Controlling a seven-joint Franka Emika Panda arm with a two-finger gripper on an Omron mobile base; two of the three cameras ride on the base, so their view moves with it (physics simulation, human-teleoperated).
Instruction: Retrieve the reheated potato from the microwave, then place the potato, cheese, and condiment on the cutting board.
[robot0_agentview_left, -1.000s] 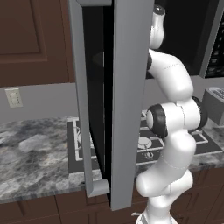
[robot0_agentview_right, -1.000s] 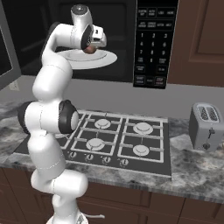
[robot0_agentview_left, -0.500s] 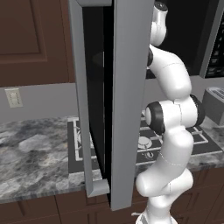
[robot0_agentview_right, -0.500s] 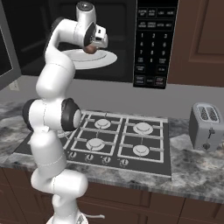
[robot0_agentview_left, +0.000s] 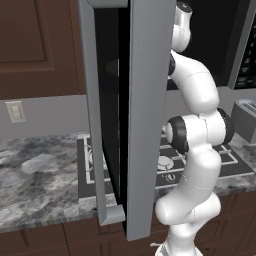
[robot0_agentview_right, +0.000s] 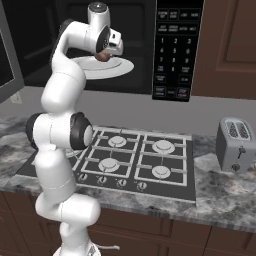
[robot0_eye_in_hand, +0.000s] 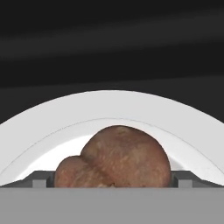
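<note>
There is one potato (robot0_eye_in_hand: 114, 158), and it lies on one white plate (robot0_agentview_right: 119, 65) inside one microwave (robot0_agentview_right: 150, 30), whose one door (robot0_agentview_left: 125, 100) stands open with one long grey handle (robot0_agentview_left: 98, 150) along its edge. Below sits one cooktop (robot0_agentview_right: 131, 162) with four burners, and four small knobs can be counted along its front edge, though the arm may hide more. On the counter (robot0_agentview_right: 220, 192) stands one silver toaster (robot0_agentview_right: 235, 145) with two slots, and one wall outlet (robot0_agentview_left: 16, 111) shows on the grey backsplash.
</note>
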